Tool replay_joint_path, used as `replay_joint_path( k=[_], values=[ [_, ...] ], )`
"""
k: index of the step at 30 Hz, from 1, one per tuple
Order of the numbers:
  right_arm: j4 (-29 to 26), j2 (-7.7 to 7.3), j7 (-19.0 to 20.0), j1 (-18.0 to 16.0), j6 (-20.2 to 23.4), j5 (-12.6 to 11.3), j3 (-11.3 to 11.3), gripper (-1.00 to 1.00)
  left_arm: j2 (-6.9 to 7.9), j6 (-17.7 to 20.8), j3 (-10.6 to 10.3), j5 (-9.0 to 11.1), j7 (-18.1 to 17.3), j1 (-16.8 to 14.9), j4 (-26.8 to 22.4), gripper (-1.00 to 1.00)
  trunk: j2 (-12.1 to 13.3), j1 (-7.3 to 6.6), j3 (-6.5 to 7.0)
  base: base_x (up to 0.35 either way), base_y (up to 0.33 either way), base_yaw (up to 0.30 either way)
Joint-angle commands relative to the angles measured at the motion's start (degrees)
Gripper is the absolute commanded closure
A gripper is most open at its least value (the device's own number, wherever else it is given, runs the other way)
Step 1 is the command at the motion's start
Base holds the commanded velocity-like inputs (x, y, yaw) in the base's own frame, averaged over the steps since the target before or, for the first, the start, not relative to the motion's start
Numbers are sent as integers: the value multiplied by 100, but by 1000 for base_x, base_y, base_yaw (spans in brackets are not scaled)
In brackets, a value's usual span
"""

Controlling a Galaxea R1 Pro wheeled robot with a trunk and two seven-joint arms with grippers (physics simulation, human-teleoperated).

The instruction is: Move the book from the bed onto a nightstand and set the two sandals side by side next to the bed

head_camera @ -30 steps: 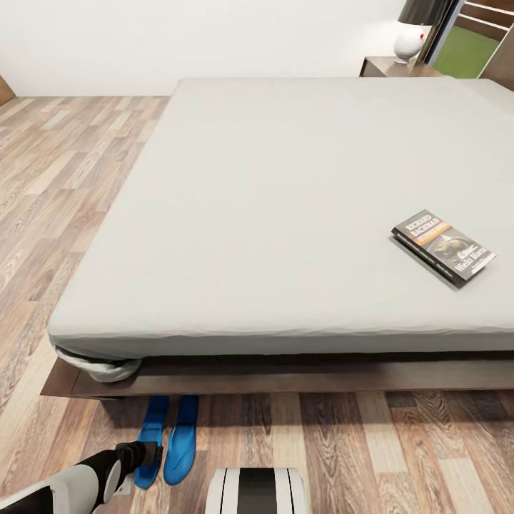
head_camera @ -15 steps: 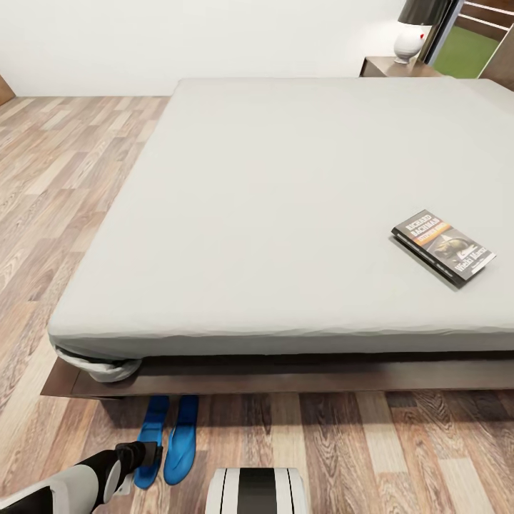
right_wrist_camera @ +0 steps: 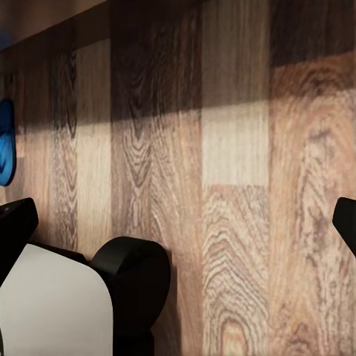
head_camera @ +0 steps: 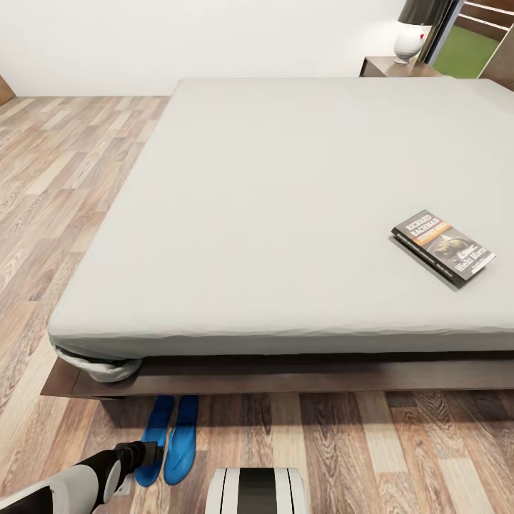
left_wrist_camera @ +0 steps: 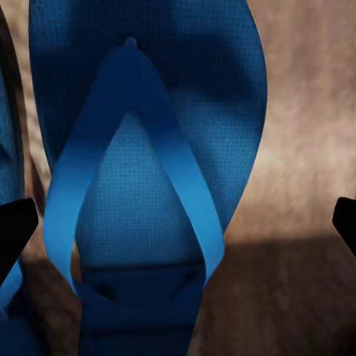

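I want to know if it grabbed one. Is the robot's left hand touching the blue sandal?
Apart. The left wrist view shows the left hand's fingertips wide open, floor showing between them and the sandal.

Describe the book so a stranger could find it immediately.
Start at the big low bed with the flat pale grey mattress and dark brown frame. Near its right front edge lies a thin dark paperback book, flat and skewed. It is the sole object on the mattress, marked by white lettering and an orange band.

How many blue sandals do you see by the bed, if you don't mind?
2: the left sandal and the right sandal lie side by side on the floor, heels tucked under the bed frame.
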Motion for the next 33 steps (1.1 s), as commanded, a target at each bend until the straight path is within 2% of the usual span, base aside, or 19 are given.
replay_joint_path(
  k=[1, 33],
  values=[
    [-1, 2, 33, -7, 60, 33, -19, -100, 2, -23, 28, -54, -11, -1, -9, -100, -1, -1, -3, 0, 0, 0],
    [1, 2, 33, -7, 60, 33, -19, -100, -4, -15, 28, -54, -26, -1, -9, -100, -1, -1, -3, 0, 0, 0]
  ],
)
